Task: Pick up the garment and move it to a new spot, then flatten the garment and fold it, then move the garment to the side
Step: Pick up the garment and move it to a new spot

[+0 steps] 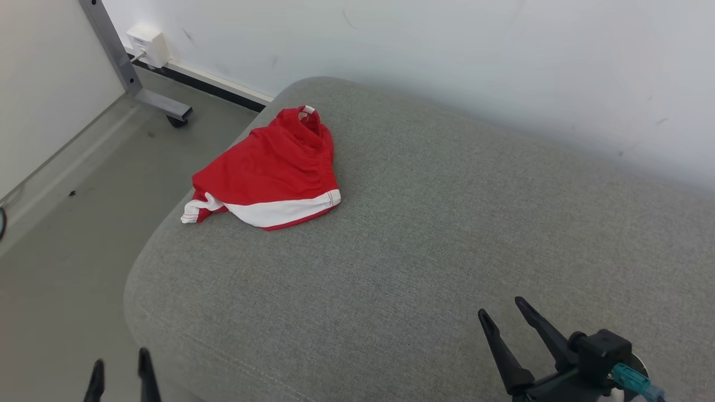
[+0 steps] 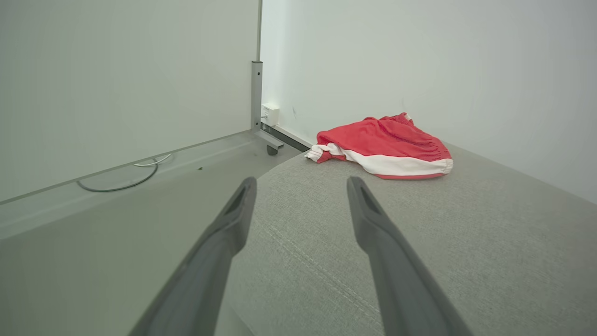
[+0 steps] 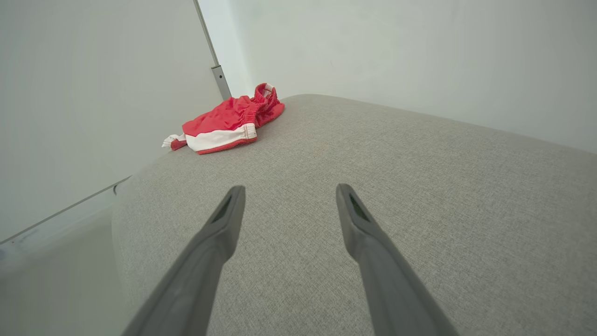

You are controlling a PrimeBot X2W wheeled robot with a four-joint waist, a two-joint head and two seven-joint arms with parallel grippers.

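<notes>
The garment (image 1: 268, 173) is a pair of red shorts with white trim, lying crumpled near the far left corner of the grey cushion (image 1: 419, 240). It also appears in the left wrist view as the garment (image 2: 385, 147) and in the right wrist view as the garment (image 3: 228, 121). My left gripper (image 1: 120, 365) stands open at the lower left, off the cushion's left edge, empty, far from the shorts. The left gripper (image 2: 301, 184) frames the cushion's edge between its fingers. My right gripper (image 1: 503, 310) is open and empty over the cushion's near right part. The right gripper (image 3: 287, 191) points toward the shorts.
A white wall (image 1: 447, 56) runs behind the cushion. On the left lies grey floor (image 1: 72, 223), with a metal frame leg on a caster (image 1: 179, 120), a white wall box (image 1: 148, 47) and a cable (image 2: 121, 179). A pale panel closes off the far left.
</notes>
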